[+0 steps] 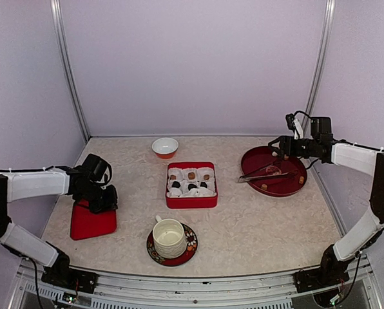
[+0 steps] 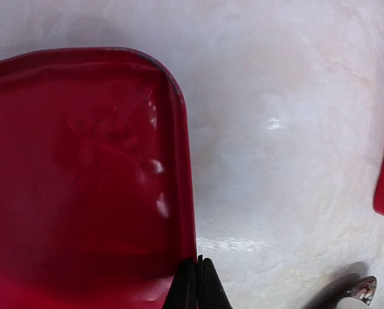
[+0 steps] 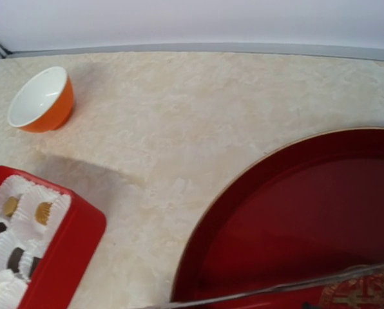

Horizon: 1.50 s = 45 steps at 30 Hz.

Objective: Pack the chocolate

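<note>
- Red box (image 1: 191, 202) sits in the middle of the table with its top off. Some of the chocolate (image 1: 191, 175) lies inside it, each piece in a white paper cup (image 1: 209, 191).
- A few more pieces lie to the right of the box, on a round red tray (image 1: 256, 158). The metal tongs (image 1: 259, 174) lie there too.
- The left pincer (image 1: 104, 198) is to the left of the box. Its tips are pressed tight together, right at the rim of the red lid (image 1: 92, 225). It may be pinching that thin rim, but the pictures do not make this sure.
- The right pincer (image 1: 279, 145) hangs over the far side of the tray, to the right of the box. Its fingers stand apart and hold nothing.
- An orange bowl (image 1: 165, 147) is behind the box. A cup (image 1: 169, 235) on a saucer (image 1: 154, 252) is in front of the box.
- Each piece looks tiny and is surely very light. It is likely firm, but a hard squeeze could dent or smear it. The round ones could roll away.
- A good way to take a piece is by its two sides, gently, with the tongs. Then it can go down into a free paper cup in the box.
- The tongs are smooth metal and may slip, so a hold near the middle of their arms seems best.
</note>
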Motion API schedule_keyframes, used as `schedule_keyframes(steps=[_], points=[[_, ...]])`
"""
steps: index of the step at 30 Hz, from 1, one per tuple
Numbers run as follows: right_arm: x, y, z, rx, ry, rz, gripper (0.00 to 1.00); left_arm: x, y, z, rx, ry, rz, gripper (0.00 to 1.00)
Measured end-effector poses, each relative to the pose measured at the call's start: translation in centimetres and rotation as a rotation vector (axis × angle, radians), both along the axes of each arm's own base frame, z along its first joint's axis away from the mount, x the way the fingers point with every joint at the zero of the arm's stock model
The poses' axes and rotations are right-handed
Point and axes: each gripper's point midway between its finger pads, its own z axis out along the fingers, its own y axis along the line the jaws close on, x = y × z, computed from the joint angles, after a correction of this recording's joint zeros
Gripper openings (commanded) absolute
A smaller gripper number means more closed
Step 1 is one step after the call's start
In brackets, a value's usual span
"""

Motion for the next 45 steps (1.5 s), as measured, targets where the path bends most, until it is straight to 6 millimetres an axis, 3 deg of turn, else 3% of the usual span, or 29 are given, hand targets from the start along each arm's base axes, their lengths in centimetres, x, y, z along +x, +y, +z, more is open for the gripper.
schedule_keyframes(steps=[2, 6, 8, 11, 16, 23, 27, 30, 34, 39, 45], points=[[-0.1, 0.3, 0.2, 0.016, -0.003, 0.012, 0.72, 1.0, -0.9, 2.6, -0.011, -0.053, -0.036, 0.0], [-0.3, 1.0, 1.4, 0.051, -0.04, 0.056, 0.73, 4.0, -3.9, 11.2, -0.074, -0.259, -0.135, 0.0], [-0.6, 1.3, 2.0, 0.062, -0.058, 0.073, 0.74, 4.7, -5.3, 15.4, -0.105, -0.353, -0.195, 0.0], [-1.3, 2.1, 3.3, 0.087, -0.107, 0.116, 0.77, 4.7, -7.7, 20.0, -0.143, -0.451, -0.303, 0.0], [-3.1, 3.9, 5.8, 0.146, -0.199, 0.217, 0.8, 2.3, -13.2, 26.5, -0.226, -0.596, -0.551, 0.0], [-6.7, 8.7, 8.4, 0.218, -0.308, 0.451, 0.82, -4.1, -20.1, 35.2, -0.5, -0.79, -0.934, 0.0], [-10.1, 11.1, 10.3, 0.233, -0.397, 0.599, 0.84, -8.4, -24.1, 37.2, -0.625, -0.818, -1.15, 0.0], [-12.4, 11.7, 11.9, 0.268, -0.469, 0.688, 0.84, -11.3, -26.5, 36.7, -0.682, -0.798, -1.278, 0.0], [-15.2, 13.0, 11.8, 0.322, -0.485, 0.796, 0.83, -14.4, -28.5, 35.9, -0.76, -0.764, -1.414, 0.0], [-18.6, 14.0, 11.6, 0.403, -0.474, 0.899, 0.79, -16.2, -29.7, 37.3, -0.85, -0.815, -1.502, 0.0], [-22.1, 15.5, 13.5, 0.479, -0.515, 1.015, 0.73, -17.0, -30.2, 38.8, -0.889, -0.888, -1.538, 0.0]])
